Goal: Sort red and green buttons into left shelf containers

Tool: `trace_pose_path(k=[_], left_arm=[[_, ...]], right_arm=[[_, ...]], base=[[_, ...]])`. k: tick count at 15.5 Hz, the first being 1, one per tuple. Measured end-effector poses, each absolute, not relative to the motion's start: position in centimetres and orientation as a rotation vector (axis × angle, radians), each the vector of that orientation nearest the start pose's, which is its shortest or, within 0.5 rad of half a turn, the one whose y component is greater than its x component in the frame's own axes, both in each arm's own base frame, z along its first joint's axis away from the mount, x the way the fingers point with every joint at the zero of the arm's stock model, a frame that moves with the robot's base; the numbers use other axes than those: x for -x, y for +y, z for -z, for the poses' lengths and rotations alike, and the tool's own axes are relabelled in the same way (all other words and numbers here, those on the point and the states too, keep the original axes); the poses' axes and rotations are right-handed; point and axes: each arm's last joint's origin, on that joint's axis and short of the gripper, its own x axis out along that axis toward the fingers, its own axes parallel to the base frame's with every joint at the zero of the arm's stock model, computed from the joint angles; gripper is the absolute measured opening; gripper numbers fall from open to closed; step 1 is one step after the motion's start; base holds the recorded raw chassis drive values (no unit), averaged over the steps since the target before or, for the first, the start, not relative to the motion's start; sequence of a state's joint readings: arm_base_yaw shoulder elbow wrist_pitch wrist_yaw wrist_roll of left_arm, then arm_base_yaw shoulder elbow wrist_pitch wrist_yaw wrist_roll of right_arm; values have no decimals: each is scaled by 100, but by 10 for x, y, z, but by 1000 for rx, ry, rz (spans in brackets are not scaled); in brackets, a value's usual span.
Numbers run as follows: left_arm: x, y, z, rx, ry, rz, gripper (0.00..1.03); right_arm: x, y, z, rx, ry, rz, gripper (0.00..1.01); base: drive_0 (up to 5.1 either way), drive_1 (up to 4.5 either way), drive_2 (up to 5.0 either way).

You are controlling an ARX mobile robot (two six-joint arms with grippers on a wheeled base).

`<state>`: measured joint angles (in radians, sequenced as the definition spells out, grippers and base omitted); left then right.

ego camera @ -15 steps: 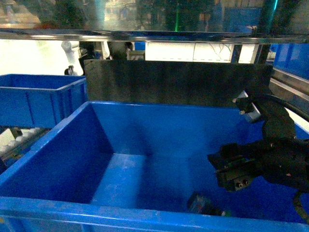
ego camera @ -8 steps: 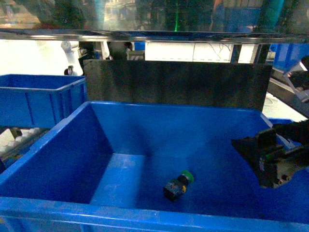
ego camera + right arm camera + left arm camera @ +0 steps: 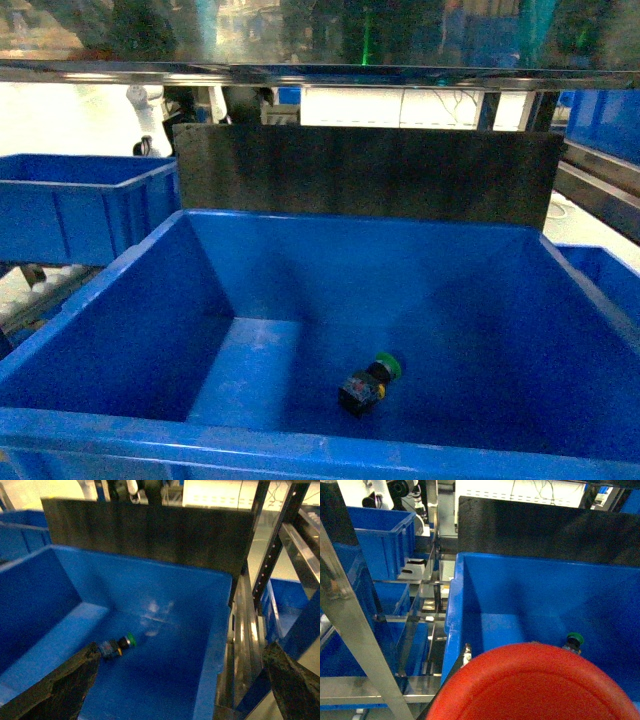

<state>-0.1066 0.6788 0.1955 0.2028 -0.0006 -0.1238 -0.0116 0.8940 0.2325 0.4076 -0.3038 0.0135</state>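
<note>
Green button [image 3: 370,380] now lies in the bin [image 3: 150,300]; right gripper [image 3: 185,690], jaws apart, has pulled out. Left gripper clamps the red button [image 3: 535,685], next up.

All three views look down into the blue bin [image 3: 120,290]

Red button [image 3: 532,685]: cap fills the left wrist view's lower edge, cut off below; body and most of the left gripper fingers hidden behind it.
Green button [image 3: 574,641]: the cap and part of the body show past the red cap's rim.
Right gripper [image 3: 185,690]: fingertips cropped at both lower corners.
Blue bin [image 3: 120,270]: near rim cut by the head view's bottom edge.
</note>
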Motion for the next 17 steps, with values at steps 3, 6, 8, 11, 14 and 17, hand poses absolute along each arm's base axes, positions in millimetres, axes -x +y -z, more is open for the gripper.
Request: trace_pose_path(k=[3,6,8,11,14,17], left_arm=[[-151,-16,-182,108,286,88,25],[-151,-16,-182,108,286,88,25],[-151,-16,-182,108,286,88,25],[-151,-16,-182,108,286,88,25],[-158,-25,-180,110,274,116,25],[-168,-44,-169,122,334,166,25]], right_arm=[[-144,-5,-201,-120,202,-268,98],[-117,-15,-207,-157,158,-241,98],[-114,-21,-207,-170,166,-193,98],[-114,-20,-207,-172,169,-205,98],[-114,-21,-207,-172,168,-204,98],[-114,-21,-207,-172,168,-204,98]], base=[[0,0,0],[0,0,0],[0,0,0],[0,0,0],[0,0,0],[0,0,0]])
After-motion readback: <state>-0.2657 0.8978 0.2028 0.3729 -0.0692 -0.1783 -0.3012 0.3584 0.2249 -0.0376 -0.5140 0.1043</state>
